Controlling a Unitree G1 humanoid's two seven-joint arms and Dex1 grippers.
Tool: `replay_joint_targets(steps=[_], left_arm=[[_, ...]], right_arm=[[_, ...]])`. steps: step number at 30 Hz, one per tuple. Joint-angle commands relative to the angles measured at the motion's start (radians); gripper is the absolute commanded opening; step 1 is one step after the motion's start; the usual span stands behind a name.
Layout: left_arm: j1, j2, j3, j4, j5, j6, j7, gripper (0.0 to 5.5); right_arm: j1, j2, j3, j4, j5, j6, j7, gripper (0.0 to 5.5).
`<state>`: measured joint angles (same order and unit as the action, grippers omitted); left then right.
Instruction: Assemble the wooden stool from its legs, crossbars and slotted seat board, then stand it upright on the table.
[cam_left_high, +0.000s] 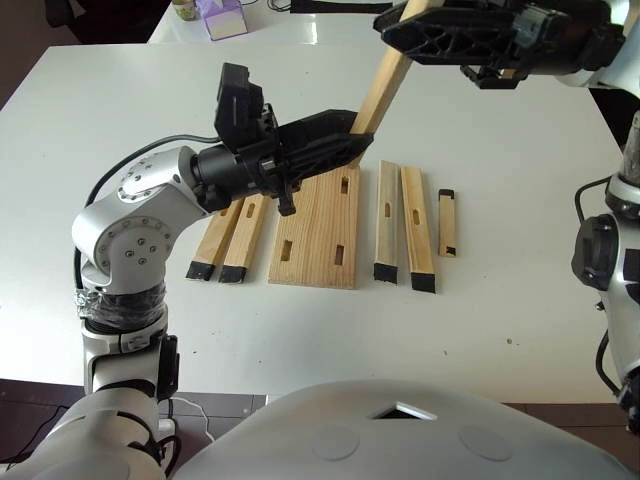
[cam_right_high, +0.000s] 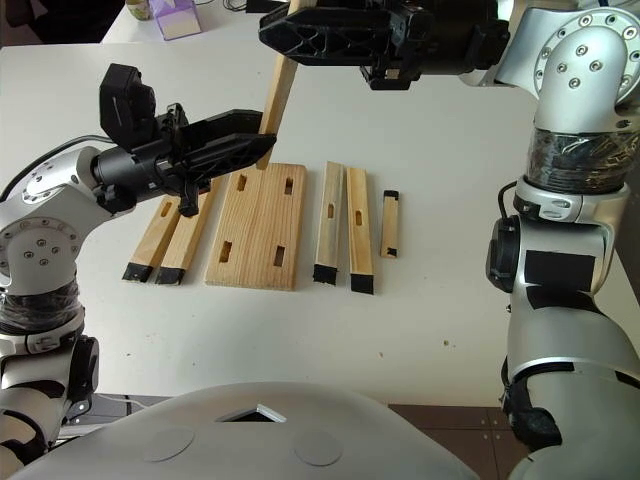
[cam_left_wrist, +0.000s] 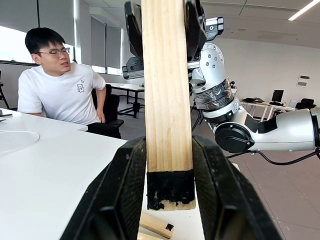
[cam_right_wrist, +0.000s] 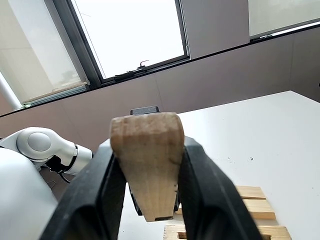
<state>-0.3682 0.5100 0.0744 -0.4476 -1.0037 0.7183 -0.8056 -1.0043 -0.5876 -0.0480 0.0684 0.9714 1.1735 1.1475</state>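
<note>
Step in hand, as judged: passing a short crossbar from the left gripper to the right; no joint is made yet. The crossbar (cam_left_high: 385, 85) is held off the table, tilted, by both grippers. The left gripper (cam_left_high: 355, 140) is clamped on its lower, black-tipped end, with its fingers (cam_left_wrist: 125, 190) pressed against both faces in the left wrist view. The right gripper (cam_right_high: 280, 30) is closed on the upper end, seen end-on in the right wrist view. The lower end hangs over the far edge of the seat board (cam_left_high: 320, 230), which lies flat on the table (cam_left_high: 500, 300) with its four slots facing up. The crossbar does not touch the board, because the left gripper holds the lower end well above it. The next move calls for opening the left gripper while the right keeps hold of the crossbar. Other parts lie flat beside the board: two long pieces (cam_left_high: 230, 238) just to its left, under the left arm, two slotted pieces (cam_left_high: 400, 225) just to its right, and a short crossbar (cam_left_high: 448, 222) beyond those. The left gripper crosses the board's far left corner and may obstruct that slot. A tissue box (cam_left_high: 222, 15) stands at the far table edge, well apart
</note>
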Motion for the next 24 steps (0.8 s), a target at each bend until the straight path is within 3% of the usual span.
replay_joint_targets(steps=[1,6,8,12,17,19,24], left_arm=[[-0.009,0.004,0.005,0.029,0.028,-0.002,0.025,1.74],[0.019,-0.017,-0.011,0.05,0.085,-0.019,0.085,2.5],[0.067,-0.052,-0.04,0.022,0.137,-0.043,0.141,2.53],[0.114,-0.238,-0.068,-0.001,0.296,-0.161,0.406,2.53],[-0.033,-0.497,-0.145,0.185,0.577,-0.297,0.769,2.53],[-0.088,-0.567,-0.152,0.287,0.65,-0.352,0.848,2.53],[-0.095,-0.62,-0.202,0.404,0.798,-0.446,0.9,2.53]], right_arm=[[0.04,-0.031,-0.016,-0.036,-0.022,-0.049,0.015,1.33],[0.131,-0.058,-0.008,-0.053,-0.099,-0.146,0.003,1.31],[0.191,-0.108,0.028,-0.044,-0.206,-0.28,0.041,1.31],[0.342,-0.22,0.135,0.012,-0.468,-0.626,0.156,1.31],[0.417,-0.214,0.179,0.135,-0.619,-0.864,0.179,1.31],[0.422,-0.201,0.183,0.163,-0.638,-0.905,0.189,1.31],[0.441,-0.158,0.186,0.187,-0.645,-0.965,0.218,1.31]])
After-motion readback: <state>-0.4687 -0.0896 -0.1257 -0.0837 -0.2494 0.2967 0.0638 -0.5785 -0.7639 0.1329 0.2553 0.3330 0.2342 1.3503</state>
